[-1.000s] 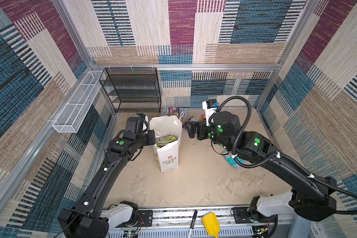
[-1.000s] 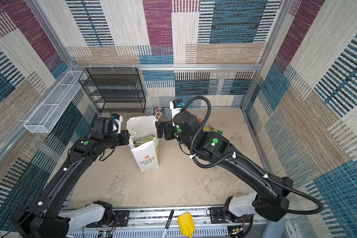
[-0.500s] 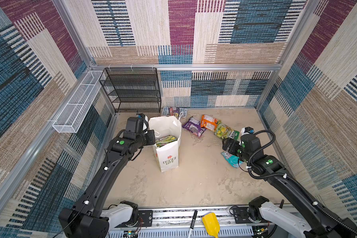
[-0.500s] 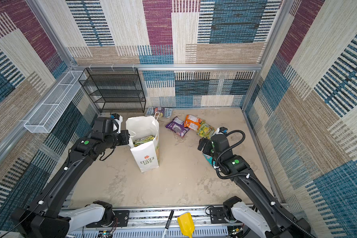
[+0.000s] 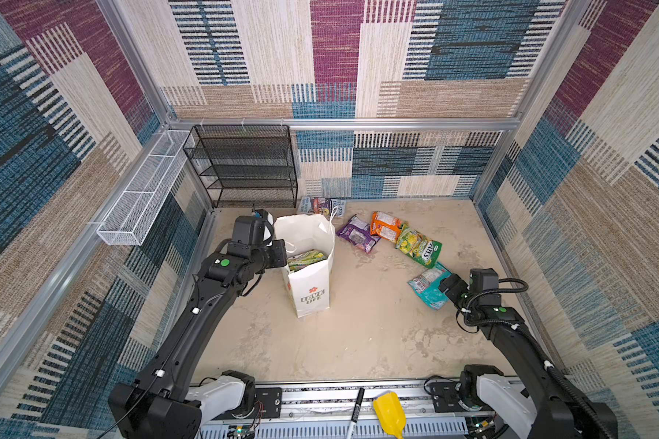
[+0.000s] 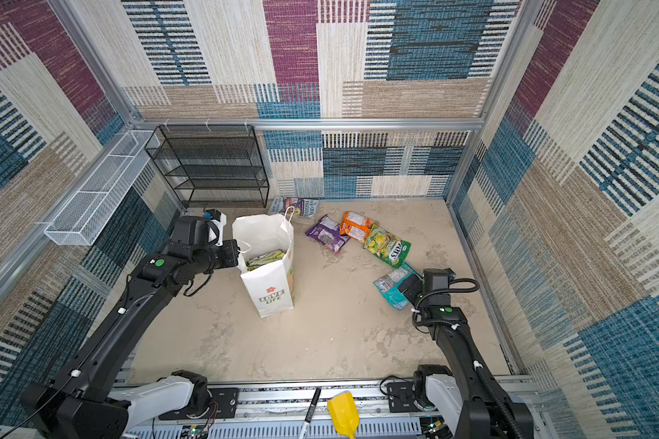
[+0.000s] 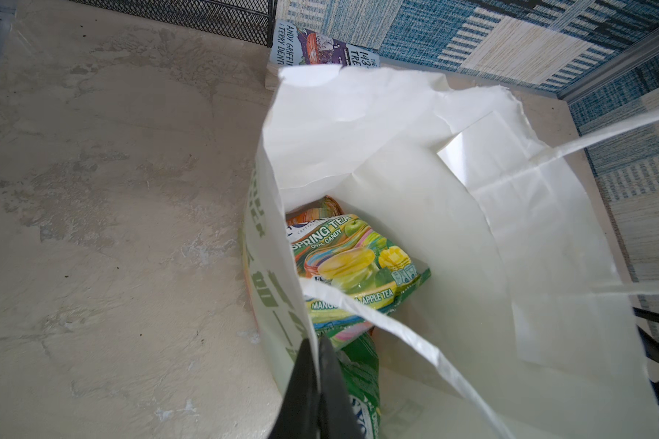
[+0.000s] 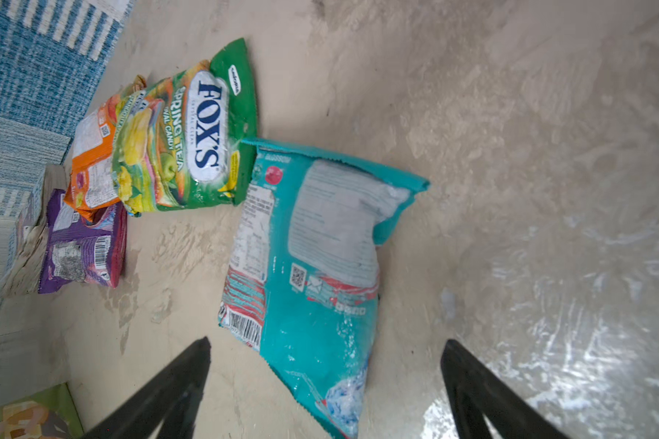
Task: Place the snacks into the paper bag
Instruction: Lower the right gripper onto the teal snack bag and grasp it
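Paper bag [image 5: 312,281] stands upright and open on the table [image 5: 358,342], left of centre in both top views. Its front panel reads "LOVE LIFE" under a red flower.

Contents, per the left wrist view:
- A yellow-green packet [image 7: 352,258] printed "SPRING TEA OVAL CANDY" and "APPLE TEA".
- A dark green packet [image 7: 362,380] beneath it.
- An orange edge behind them may be a third packet, but it is mostly hidden.

Left gripper [image 7: 314,346] is closed tight, pinching the bag's left rim.

Four snacks lie on the table to the right of the bag. The teal packet [image 8: 320,247] lies back side up, showing a barcode and a QR code; its small print is unreadable. Right gripper [image 8: 326,346] is spread wide and holds nothing, with one fingertip on either side of that packet's near end.

The FOX'S packet [image 8: 191,140], marked "FOX'S SPRING TEA OVAL CANDY", touches the teal packet's far corner. It overlaps an orange packet [image 8: 92,159]. A purple packet [image 8: 80,247] with a barcode lies just beside the orange one.

A book [image 7: 320,49] behind the bag shows "ANDY GRIFFIT" and "TERRY DENT".
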Robot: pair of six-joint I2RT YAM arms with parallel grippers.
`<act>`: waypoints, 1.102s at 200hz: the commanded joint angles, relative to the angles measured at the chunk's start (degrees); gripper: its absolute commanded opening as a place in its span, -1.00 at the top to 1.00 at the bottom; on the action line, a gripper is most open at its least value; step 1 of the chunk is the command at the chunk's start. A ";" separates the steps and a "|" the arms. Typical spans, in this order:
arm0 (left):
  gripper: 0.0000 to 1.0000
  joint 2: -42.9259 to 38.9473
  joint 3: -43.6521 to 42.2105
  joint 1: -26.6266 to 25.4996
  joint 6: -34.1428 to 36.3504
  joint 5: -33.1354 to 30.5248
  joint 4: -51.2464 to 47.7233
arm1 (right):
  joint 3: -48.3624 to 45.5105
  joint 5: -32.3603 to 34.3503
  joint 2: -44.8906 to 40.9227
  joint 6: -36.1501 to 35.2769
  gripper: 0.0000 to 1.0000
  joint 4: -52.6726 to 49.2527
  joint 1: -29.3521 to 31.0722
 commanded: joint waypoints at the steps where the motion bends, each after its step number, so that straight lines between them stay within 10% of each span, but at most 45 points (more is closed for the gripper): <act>1: 1.00 -0.18 0.26 0.01 -0.55 0.79 1.55 | -0.73 -2.29 1.41 0.11 -0.85 5.69 -1.26; 220: 1.00 -0.42 0.23 0.10 -0.45 1.19 1.73 | 0.68 -3.33 14.29 -2.02 -0.07 13.34 -1.95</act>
